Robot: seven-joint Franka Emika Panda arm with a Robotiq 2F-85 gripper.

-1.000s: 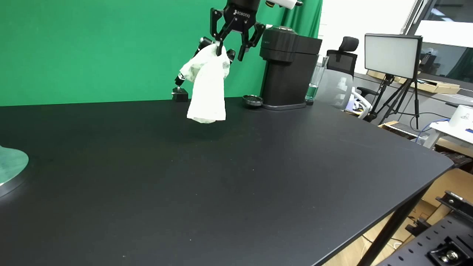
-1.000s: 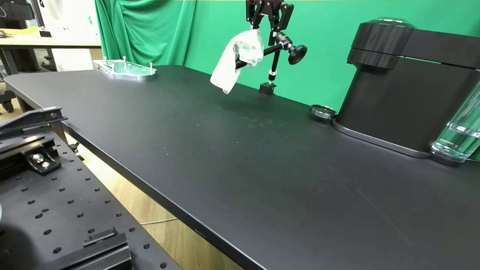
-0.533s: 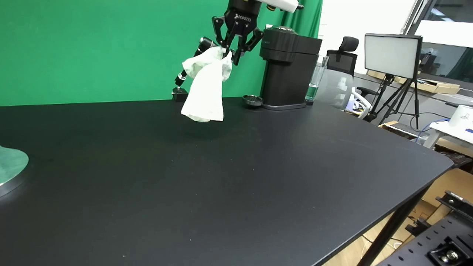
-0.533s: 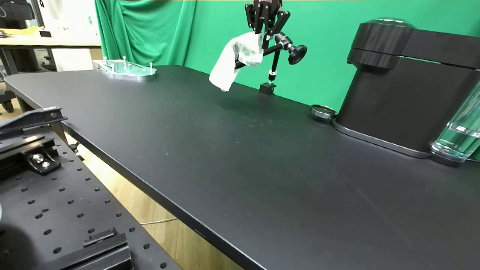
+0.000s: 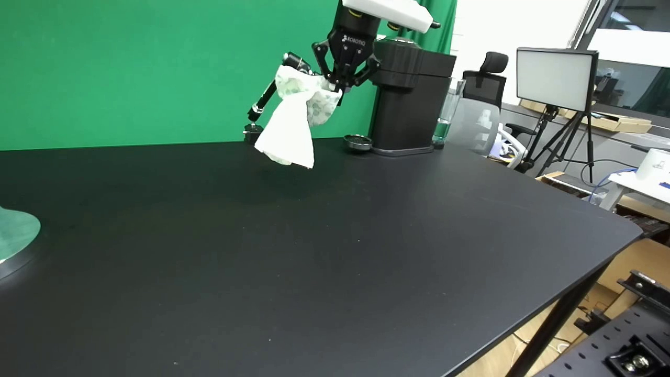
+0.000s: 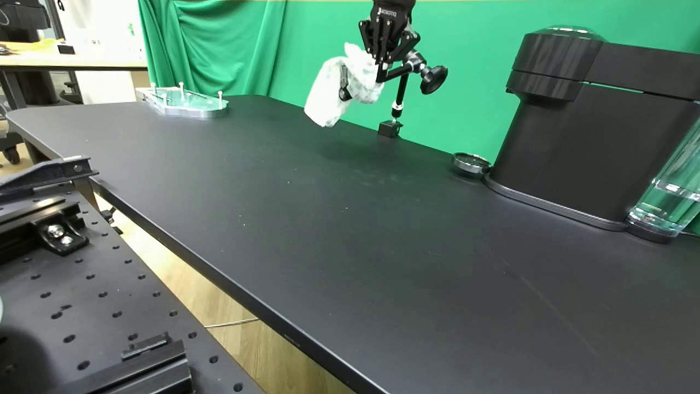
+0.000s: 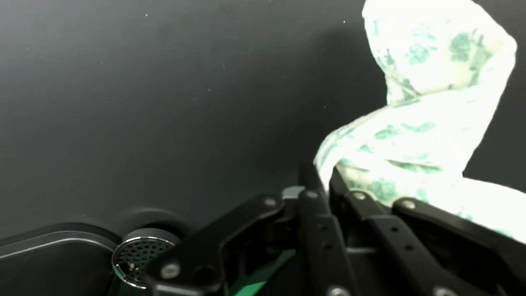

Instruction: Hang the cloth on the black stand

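- Between my fingers [image 7: 324,238]: narrow fold of the cloth [image 7: 431,127], tips pinched down on it from both sides. Firm grip on cloth, nothing wider.
- Wrist view: rest of cloth is right of my tips and up past them, twisted, white with green patches.
- In an exterior view, cloth is draped over the angled arm of the stand [image 6: 401,93]; the arm's end pokes out between two folds.
- Same view: my tips sit just beside that arm, cloth bunched next to them. Touching the arm or apart, can't make out.
- In both exterior views, the long tail of cloth slants down and away from my fingers, lower end above the table [image 5: 314,262].
- Wrist view, lower left: round dish [image 7: 148,250], well apart from my tips, just beside the machine [image 6: 574,137].
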